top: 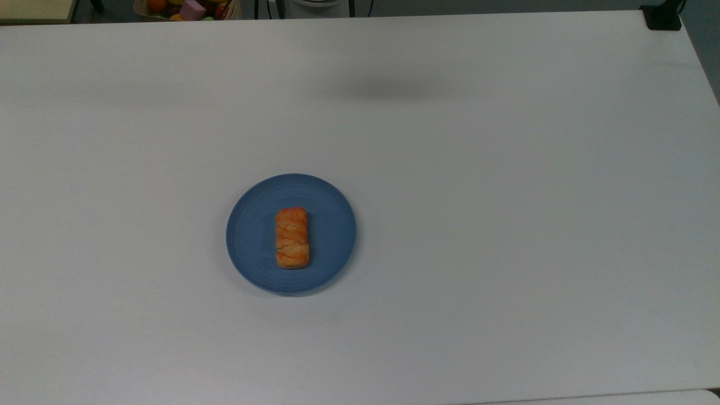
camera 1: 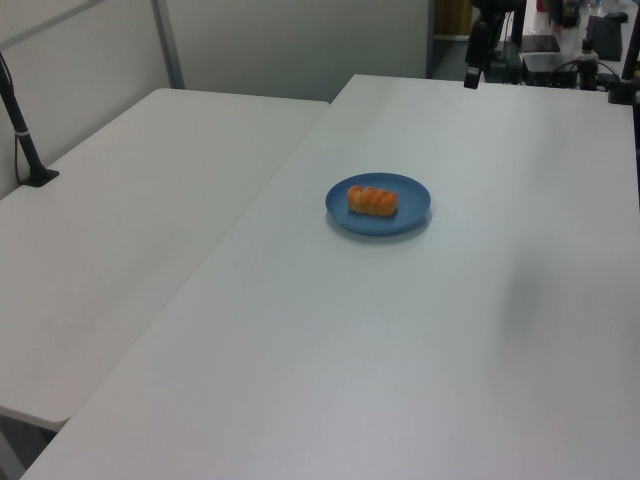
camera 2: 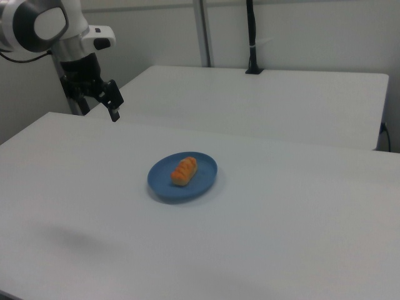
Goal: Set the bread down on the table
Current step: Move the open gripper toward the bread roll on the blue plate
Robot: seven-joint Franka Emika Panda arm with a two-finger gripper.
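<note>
Golden bread (camera 2: 184, 171) on blue plate (camera 2: 203, 177), well apart from end effector (camera 2: 113, 106); fingers open.

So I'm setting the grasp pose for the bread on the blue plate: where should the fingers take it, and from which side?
Grip the bread across its short width at mid-length, coming straight down from above. It lies flat near the middle of the plate, with its long axis running up-down in the top view, so its paler long sides are free. The gripper hangs high, off to the right view's left.

White rounded arm (camera 2: 44, 25) — grey joint caps, black wrist, black tool (camera 2: 113, 102)
</note>
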